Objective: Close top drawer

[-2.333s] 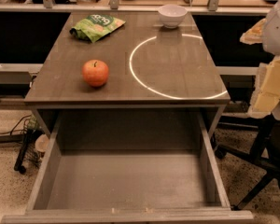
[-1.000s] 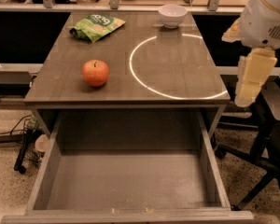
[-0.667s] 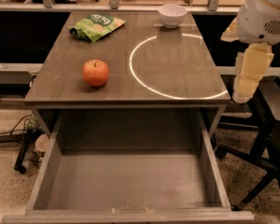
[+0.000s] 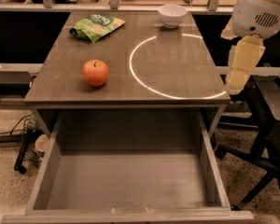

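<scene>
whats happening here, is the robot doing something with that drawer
A robot is meant to close the top drawer, which stands pulled all the way out and empty. Its end effector hangs beside the right edge of the table, not touching the drawer. An apple, a green bag and a white bowl sit on top.

The gripper (image 4: 239, 73) has shifted left from the frame's right edge and now hangs just beside the tabletop (image 4: 177, 64); the white arm housing (image 4: 263, 10) has risen into the upper right corner.
</scene>
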`<act>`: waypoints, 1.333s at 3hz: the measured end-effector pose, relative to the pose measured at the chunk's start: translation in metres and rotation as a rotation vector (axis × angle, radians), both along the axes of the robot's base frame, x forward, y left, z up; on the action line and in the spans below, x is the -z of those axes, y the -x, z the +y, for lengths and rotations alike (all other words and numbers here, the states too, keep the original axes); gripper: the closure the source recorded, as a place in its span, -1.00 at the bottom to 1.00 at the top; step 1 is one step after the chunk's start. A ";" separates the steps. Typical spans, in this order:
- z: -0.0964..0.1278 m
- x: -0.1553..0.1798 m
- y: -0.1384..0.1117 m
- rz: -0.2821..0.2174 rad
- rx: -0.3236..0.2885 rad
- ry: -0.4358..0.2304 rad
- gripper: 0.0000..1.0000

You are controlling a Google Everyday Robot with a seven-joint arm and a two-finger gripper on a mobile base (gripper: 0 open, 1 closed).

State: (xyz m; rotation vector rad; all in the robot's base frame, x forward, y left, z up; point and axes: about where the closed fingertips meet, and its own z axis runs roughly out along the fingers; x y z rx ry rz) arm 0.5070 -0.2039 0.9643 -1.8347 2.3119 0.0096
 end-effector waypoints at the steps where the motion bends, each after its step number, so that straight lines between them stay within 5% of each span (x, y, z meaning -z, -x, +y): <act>1: 0.005 -0.004 -0.016 -0.067 0.004 -0.020 -1.00; 2: 0.012 -0.005 -0.017 -0.083 0.009 -0.024 -1.00; 4: 0.065 0.008 0.033 -0.061 0.097 -0.108 -1.00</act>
